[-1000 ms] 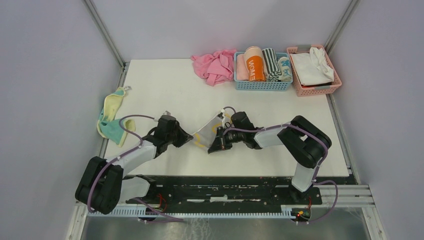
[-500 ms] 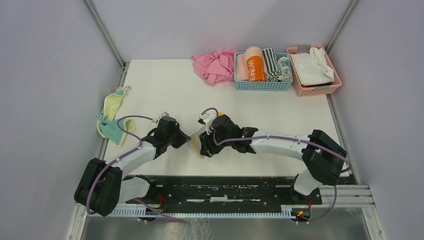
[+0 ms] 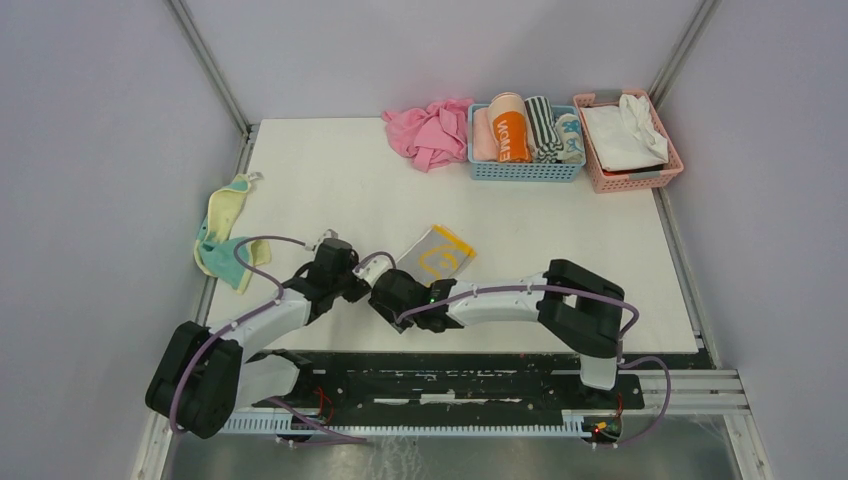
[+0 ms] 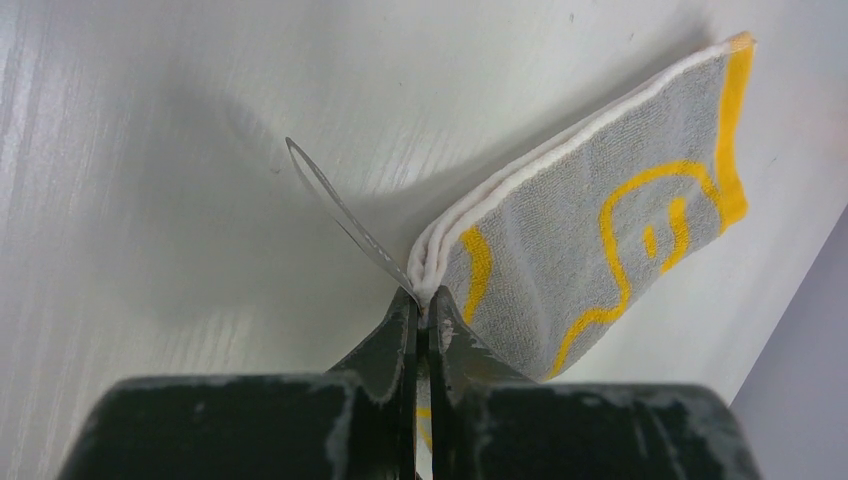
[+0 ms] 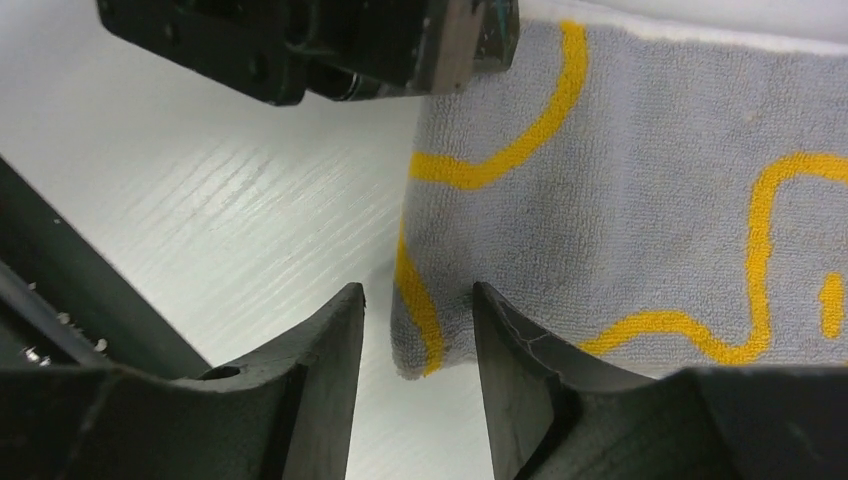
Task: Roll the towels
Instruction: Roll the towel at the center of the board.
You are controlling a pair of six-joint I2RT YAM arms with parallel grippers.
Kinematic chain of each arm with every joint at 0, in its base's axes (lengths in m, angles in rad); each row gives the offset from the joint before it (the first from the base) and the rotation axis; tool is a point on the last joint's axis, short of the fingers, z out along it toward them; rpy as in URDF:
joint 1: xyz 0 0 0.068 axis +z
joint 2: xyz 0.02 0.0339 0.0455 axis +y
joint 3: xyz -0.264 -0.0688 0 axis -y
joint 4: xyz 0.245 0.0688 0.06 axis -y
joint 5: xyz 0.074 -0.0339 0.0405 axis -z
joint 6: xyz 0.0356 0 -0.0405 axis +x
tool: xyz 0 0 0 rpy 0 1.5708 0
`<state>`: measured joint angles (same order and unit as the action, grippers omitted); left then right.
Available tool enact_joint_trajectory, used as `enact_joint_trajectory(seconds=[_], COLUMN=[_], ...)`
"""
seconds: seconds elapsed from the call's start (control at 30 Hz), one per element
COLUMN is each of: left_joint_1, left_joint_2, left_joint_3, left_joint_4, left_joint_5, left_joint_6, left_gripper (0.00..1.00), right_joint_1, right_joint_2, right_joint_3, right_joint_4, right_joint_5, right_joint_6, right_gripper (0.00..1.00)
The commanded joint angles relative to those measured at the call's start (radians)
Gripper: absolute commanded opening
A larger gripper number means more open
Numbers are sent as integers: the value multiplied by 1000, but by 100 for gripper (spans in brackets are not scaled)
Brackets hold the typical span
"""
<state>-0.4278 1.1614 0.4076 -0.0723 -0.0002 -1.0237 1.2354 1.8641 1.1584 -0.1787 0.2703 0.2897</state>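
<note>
The light grey terry hand towel with yellow line marks (image 3: pixel 440 255) lies folded in several layers on the white table top (image 3: pixel 330 180), left of the middle and toward the near side. Its long side runs off to the far right. The left gripper (image 4: pixel 422 312) is clamped tight on one corner of the towel's near-left short edge, just beside a thin hanging loop (image 4: pixel 335 210). The right gripper (image 5: pixel 418 325) has its jaws about half apart and holds nothing. They straddle the other, nearer corner of that same edge, with cloth between them but not pinched.

The step in hand looks like securing this short edge to start the roll. To do it well, the right gripper should close on every layer at its corner (a missed bottom layer would trail out of the roll). It should bite about as deep as the left does, so the edge lifts level. Both wrists should then turn together toward the far right, keeping the first turn small and tight, with the loop tucked inside rather than left sticking out.

The pale yellow terry towel with the teal figure (image 3: pixel 222 240) lies crumpled at the left table edge, well apart, not yet rolled.
</note>
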Motion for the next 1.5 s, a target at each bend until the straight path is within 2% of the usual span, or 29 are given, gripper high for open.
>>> enact_joint_trajectory(seconds=[0.0,0.17,0.23,0.27,0.4,0.5,0.63,0.77,0.9,1.03,1.13,1.33,1.47], left_joint_1=[-5,-9,-9,-9,-7,-8,3,35,61,70,80,107,113], left_joint_2=[-30,-34,-33,-34,-53,-89,-154,-237,-326,-376,-357,-242,-182], left_joint_3=[-11,-21,-23,-21,-13,-4,1,-14,-62,-108,-130,-151,-156], left_joint_4=[49,52,54,52,21,-10,-59,-97,-82,-60,-13,105,187], left_joint_5=[-31,-40,-41,-43,-55,-72,-80,-53,1,22,50,127,156], left_joint_6=[-29,-39,-38,-39,-29,-15,-2,2,0,-3,-1,-1,9], left_gripper=[3,3,3,3,6,16,35,56,68,73,73,59,58], right_joint_1=[27,54,55,55,39,-18,-131,-248,-336,-404,-447,-517,-538], right_joint_2=[33,67,68,64,12,-48,-95,-68,4,74,124,208,244], right_joint_3=[67,80,74,68,31,-11,-82,-126,-162,-223,-262,-317,-329], right_joint_4=[3,-33,-39,-40,-33,8,118,254,429,670,789,932,950], right_joint_5=[101,142,143,145,108,-71,-402,-699,-910,-1006,-1032,-1038,-1052], right_joint_6=[-32,-38,-33,-31,-34,-19,62,192,349,541,638,748,771], right_gripper=[51,47,42,36,2,0,0,1,1,0,1,0,0])
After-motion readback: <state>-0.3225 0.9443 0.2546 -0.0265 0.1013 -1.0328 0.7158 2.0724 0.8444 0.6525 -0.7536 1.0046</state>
